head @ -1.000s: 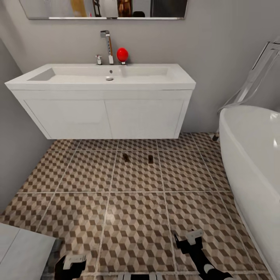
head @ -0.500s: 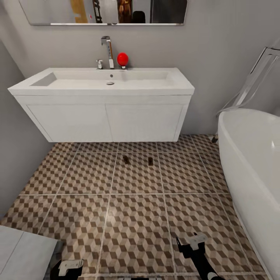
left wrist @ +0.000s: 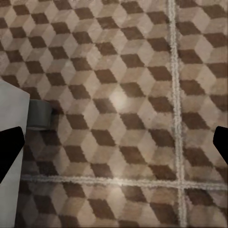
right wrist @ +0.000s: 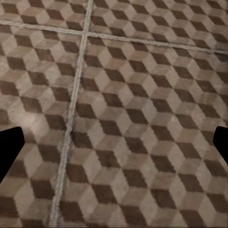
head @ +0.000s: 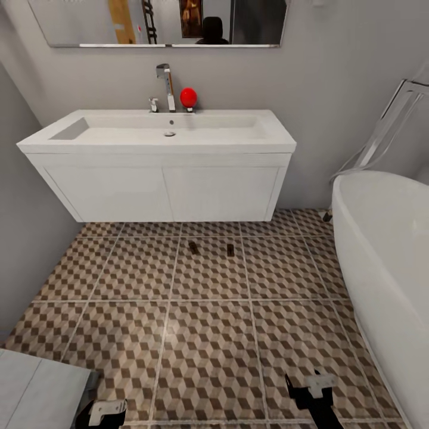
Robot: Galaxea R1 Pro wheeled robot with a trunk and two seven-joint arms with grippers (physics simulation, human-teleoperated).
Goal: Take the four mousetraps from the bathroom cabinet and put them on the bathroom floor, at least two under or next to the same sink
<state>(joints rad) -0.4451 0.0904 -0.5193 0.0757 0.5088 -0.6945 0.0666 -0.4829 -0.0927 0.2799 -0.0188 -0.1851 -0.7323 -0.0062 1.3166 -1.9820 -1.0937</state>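
Two mousetraps lie on the bathroom floor point(head: 202, 339) just in front of the wall-hung white sink point(head: 167, 128): one mousetrap point(head: 193, 246) to the left, the other mousetrap point(head: 230, 250) a short way to its right. At the picture's bottom edge, far from both, my left gripper point(head: 107, 411) and right gripper point(head: 316, 387) hover over the tiles. The left gripper point(left wrist: 114, 147) is open with only patterned tile between its fingers. So is the right gripper point(right wrist: 114, 142). The cabinet under the sink is in view.
A white bathtub point(head: 381, 238) fills the right side, with a chrome tap stand and hose behind it. A grey wall bounds the left. A pale grey block point(head: 30, 387) sits at the lower left, close to my left gripper. A red object point(head: 188, 97) and faucet point(head: 164, 80) stand on the sink.
The whole view has shifted: the sink sits lower and smaller, and more of the mirror shows. The right gripper has dropped toward the lower right of the picture. The two mousetraps lie unmoved.
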